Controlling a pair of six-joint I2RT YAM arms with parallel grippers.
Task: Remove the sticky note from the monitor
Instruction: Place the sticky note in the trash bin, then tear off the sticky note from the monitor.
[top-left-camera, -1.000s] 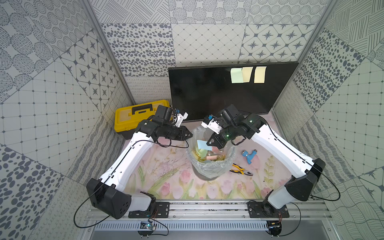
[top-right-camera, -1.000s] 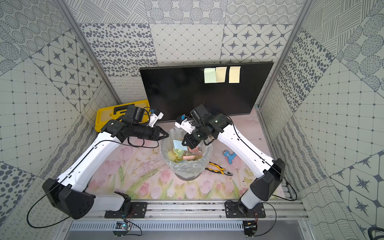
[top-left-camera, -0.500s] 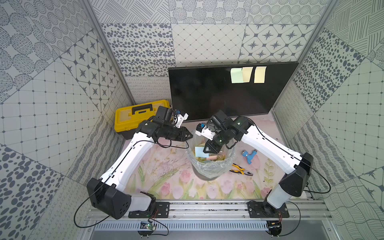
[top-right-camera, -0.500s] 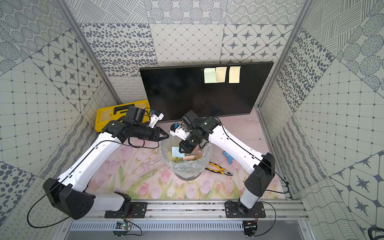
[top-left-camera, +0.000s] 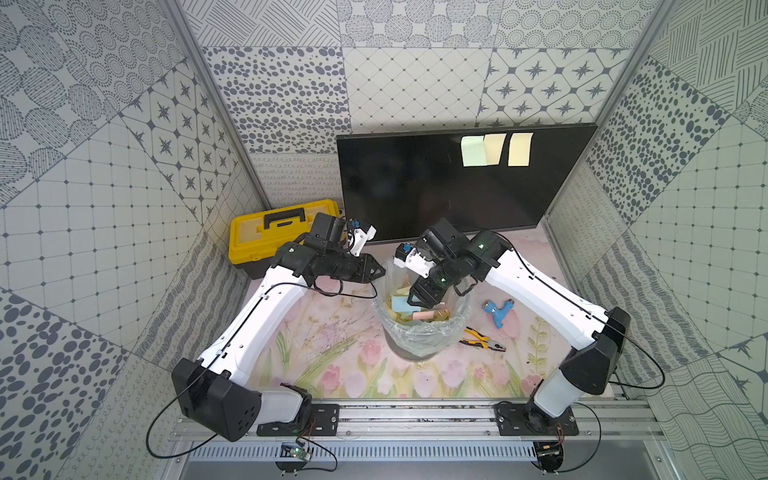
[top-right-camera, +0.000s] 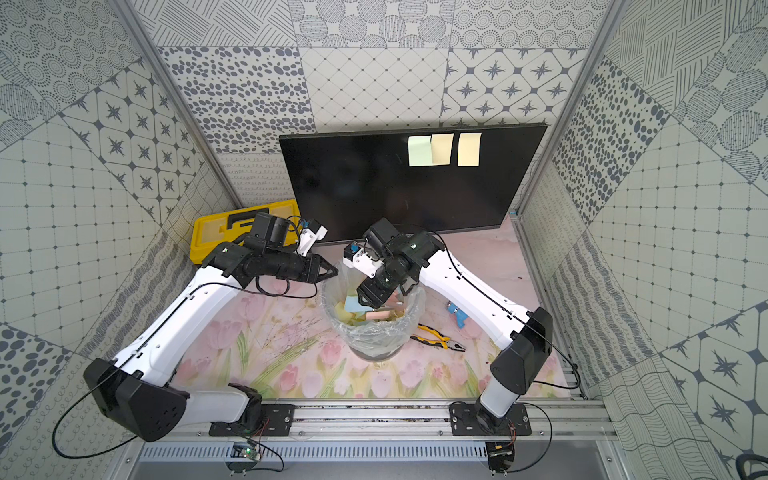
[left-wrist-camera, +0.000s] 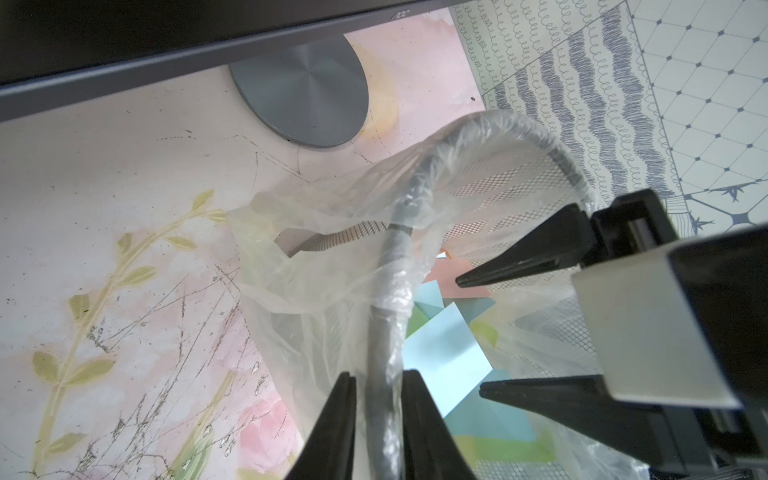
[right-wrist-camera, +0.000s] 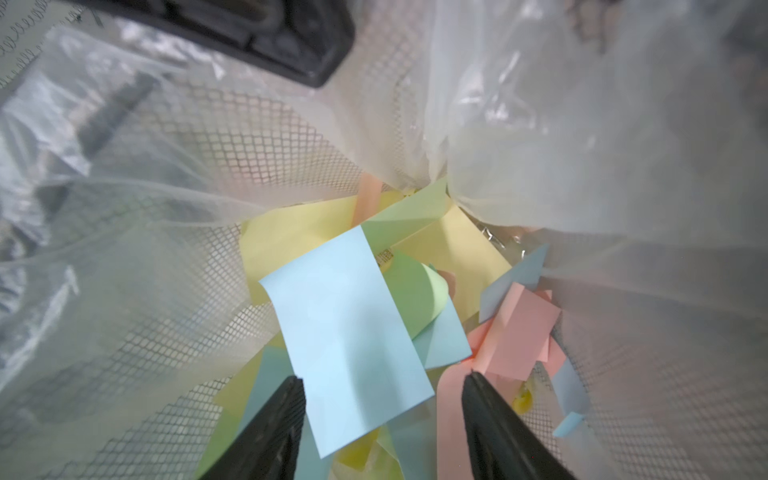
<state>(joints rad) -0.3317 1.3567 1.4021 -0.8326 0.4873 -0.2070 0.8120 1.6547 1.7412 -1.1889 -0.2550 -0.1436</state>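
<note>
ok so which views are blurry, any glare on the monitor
Right wrist view: plastic liner near the lens is soft, the blue sticky note slightly smeared. Left wrist view: mostly sharp, bin rim clear. Both top views: crisp, evenly lit, no strong glare on the monitor.

White arms (top-left-camera: 257, 320) with black joints (top-left-camera: 216, 399), thin looping black cables (top-left-camera: 148, 432), and tapered black end effectors (left-wrist-camera: 378, 376) (right-wrist-camera: 382, 380).

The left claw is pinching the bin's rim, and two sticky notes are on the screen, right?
Not two: three sticky notes are on the monitor, as both top views show. The left gripper does pinch the bin by its rim.
</note>
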